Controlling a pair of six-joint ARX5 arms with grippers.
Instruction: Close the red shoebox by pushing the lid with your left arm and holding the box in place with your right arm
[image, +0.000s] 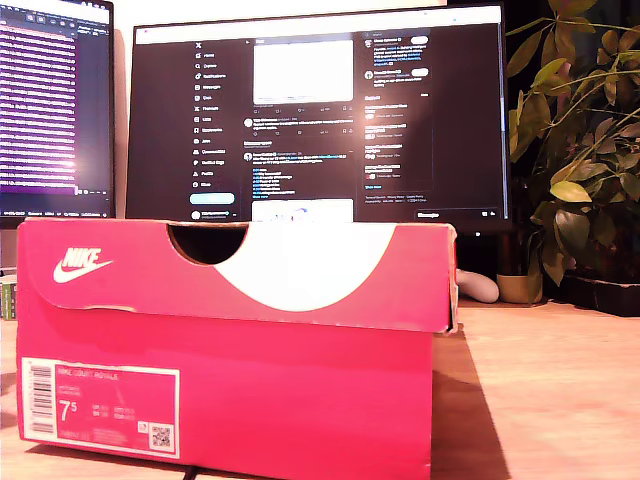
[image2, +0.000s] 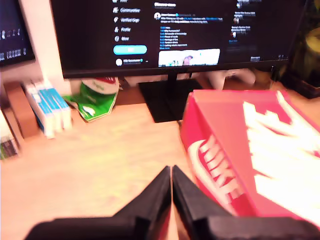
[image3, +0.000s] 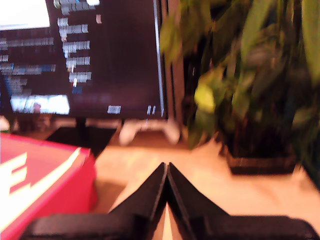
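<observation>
The red shoebox (image: 230, 400) sits on the wooden surface (image: 560, 400) near the exterior view's left, lid (image: 240, 270) down over it, in front of the monitor (image: 320, 110), while my first claw (image2: 171, 172) and my second claw (image3: 166, 169) both hover pressed together, holding nothing.

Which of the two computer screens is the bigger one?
The big monitor right behind the red shoebox is bigger. The other monitor, at the exterior view's left edge, is cut off and shows purple lines of text.

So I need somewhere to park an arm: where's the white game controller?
The white game controller lies under the monitor, between the red shoebox and potted plant.
</observation>
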